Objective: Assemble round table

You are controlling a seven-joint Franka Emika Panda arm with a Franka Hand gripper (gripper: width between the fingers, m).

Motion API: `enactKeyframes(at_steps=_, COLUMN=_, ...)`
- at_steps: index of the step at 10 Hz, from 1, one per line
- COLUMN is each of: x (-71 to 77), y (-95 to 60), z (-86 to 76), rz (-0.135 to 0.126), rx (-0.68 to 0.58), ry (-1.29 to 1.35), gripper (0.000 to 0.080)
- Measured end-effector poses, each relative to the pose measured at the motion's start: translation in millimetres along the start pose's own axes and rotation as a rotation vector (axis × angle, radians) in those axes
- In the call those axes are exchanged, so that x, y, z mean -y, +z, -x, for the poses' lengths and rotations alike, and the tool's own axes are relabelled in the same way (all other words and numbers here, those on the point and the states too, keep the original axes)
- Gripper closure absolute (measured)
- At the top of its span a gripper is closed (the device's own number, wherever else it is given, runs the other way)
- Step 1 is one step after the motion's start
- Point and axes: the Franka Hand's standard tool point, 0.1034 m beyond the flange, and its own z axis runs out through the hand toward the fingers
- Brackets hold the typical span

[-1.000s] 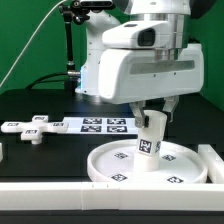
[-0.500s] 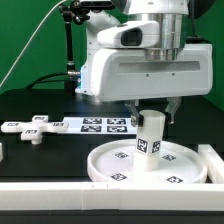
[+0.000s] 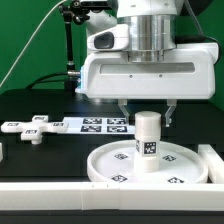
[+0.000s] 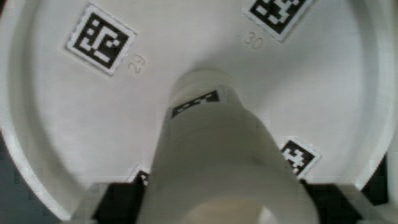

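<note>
The short thick leg (image 3: 148, 140) is stood upright near the middle of the round disc (image 3: 108, 168), which is laid on the black surface (image 3: 40, 155). The jaws are closed on either side of the leg's top, pinching it. The cross-shaped piece (image 3: 30, 128) is seen well apart, towards the exterior view's left, beside the marker board (image 3: 100, 124).

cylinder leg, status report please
Gripper closed on leg top. Cylinder leg upright on round disc, near centre. Cross-shaped piece lies apart at exterior view's left; nothing blocking.
</note>
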Motion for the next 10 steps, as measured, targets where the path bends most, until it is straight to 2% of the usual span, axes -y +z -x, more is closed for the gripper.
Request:
enactKeyframes(at_steps=2, x=-0.8, y=0.1, z=-0.2, rz=-0.006, rx=0.002, ry=0.128, gripper=0.0389)
enactKeyframes(at_steps=7, x=-2.5, y=1.5, z=2.2, rz=-0.052, rx=0.038, ry=0.713, gripper=0.0389)
enactKeyframes(at_steps=10, x=1.1, y=1.6, z=4.2, rz=-0.058, rx=0.052, ry=0.915, gripper=0.0389)
